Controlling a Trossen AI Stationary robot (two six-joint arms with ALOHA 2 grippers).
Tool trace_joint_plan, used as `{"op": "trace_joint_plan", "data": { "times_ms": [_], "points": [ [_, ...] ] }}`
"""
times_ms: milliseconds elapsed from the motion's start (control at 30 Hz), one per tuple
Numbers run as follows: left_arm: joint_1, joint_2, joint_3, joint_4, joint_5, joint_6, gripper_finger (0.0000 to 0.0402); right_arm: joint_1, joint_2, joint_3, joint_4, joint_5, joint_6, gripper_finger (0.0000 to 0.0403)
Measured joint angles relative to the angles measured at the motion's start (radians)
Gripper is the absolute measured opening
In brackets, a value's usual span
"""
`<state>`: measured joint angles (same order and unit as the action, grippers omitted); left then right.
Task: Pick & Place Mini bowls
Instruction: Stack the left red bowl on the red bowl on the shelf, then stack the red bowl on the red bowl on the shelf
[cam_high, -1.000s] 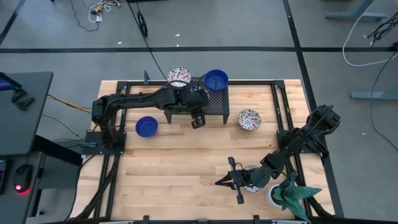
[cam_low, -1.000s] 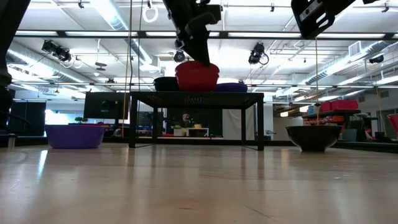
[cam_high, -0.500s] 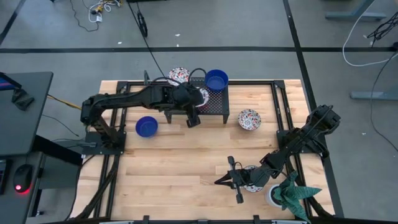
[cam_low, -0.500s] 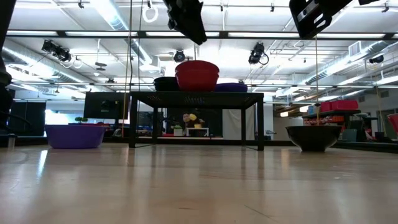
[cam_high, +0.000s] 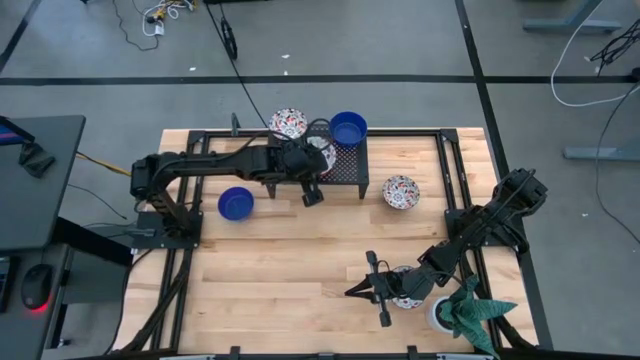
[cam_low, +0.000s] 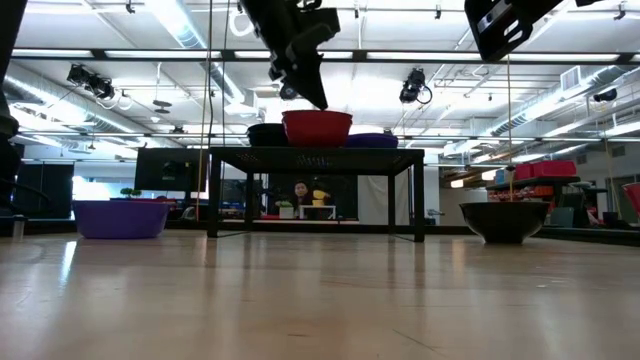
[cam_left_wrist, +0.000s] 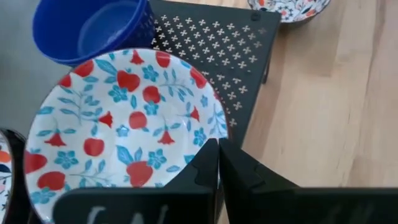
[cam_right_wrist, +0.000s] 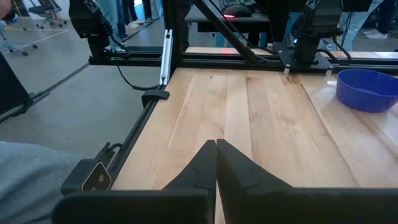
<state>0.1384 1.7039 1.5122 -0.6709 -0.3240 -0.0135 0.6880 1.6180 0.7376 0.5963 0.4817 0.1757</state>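
Seen from above, a wooden counter (cam_high: 300, 270) holds a black perforated rack (cam_high: 345, 165) at its far edge. The left tool (cam_high: 311, 193), fingers pressed together and holding nothing, hovers just above a floral mini bowl (cam_left_wrist: 124, 124) on the rack, beside a blue mini bowl (cam_high: 348, 128). Another blue bowl (cam_high: 235, 203) and a floral bowl (cam_high: 401, 191) sit on the counter. The right tool (cam_high: 385, 290), also pressed together, rests near the potted plant (cam_high: 465, 310)
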Motion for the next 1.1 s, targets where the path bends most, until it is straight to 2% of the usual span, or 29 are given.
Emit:
{"op": "trace_joint_plan", "data": {
  "times_ms": [233, 400, 500, 667, 800, 933, 1100],
  "points": [
    [-0.012, -0.015, -0.001, 0.018, -0.002, 0.0, 0.001, -0.001, 0.0, 0.0, 0.002, 0.0, 0.0, 0.0016],
    [-0.055, -0.076, 0.0, 0.005, -0.003, -0.011, 0.0011, 0.0, 0.0, 0.0, 0.003, -0.004, 0.004, 0.0016],
    [-0.1, -0.124, 0.001, -0.012, -0.013, -0.024, 0.0009, 0.002, 0.0, 0.0, 0.011, -0.039, 0.059, 0.0016],
    [-0.227, -0.177, -0.002, -0.053, -0.126, -0.039, 0.0004, -0.007, -0.019, 0.0, 0.014, -0.055, 0.098, 0.0016],
    [-0.328, -0.208, -0.095, -0.025, -0.217, -0.087, 0.0007, -0.018, -0.055, 0.024, -0.022, -0.046, 0.133, 0.0016],
    [-0.41, -0.241, -0.279, 0.097, -0.273, -0.18, 0.0006, -0.019, -0.068, 0.146, -0.279, 0.017, 0.153, 0.0016],
    [-0.498, -0.243, -0.535, 0.488, -0.268, -0.239, 0.0009, -0.022, -0.062, 0.379, -0.785, 0.152, 0.307, 0.0016]
  ]
}}
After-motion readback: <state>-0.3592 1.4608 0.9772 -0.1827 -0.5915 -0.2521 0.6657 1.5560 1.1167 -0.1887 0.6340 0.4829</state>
